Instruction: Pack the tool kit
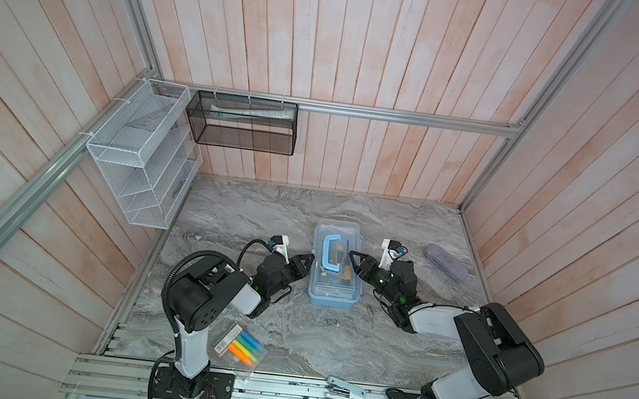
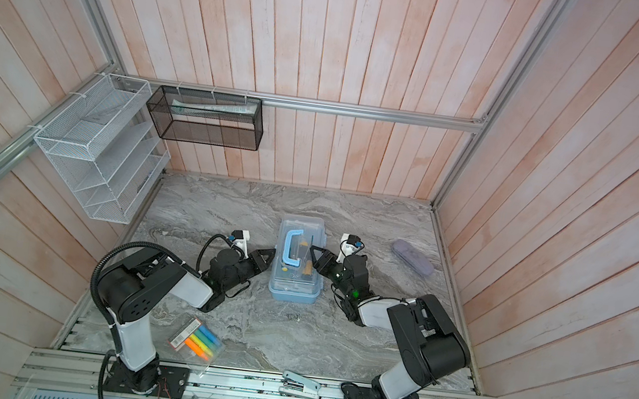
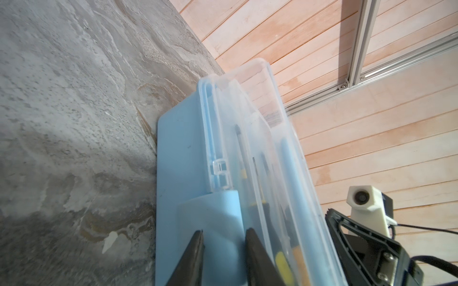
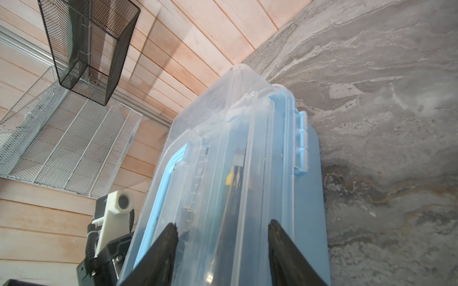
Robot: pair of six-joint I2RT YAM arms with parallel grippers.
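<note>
Bracketing the glossy tool kit (image 1: 332,296): left gripper (image 3: 223,232) at rounded latch (image 3: 210,210), right gripper (image 4: 220,227) at clear lid (image 4: 235,99); grips unclear

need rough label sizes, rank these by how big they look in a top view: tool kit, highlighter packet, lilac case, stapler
1. tool kit
2. highlighter packet
3. lilac case and stapler: look about alike, so not ranked.
</note>
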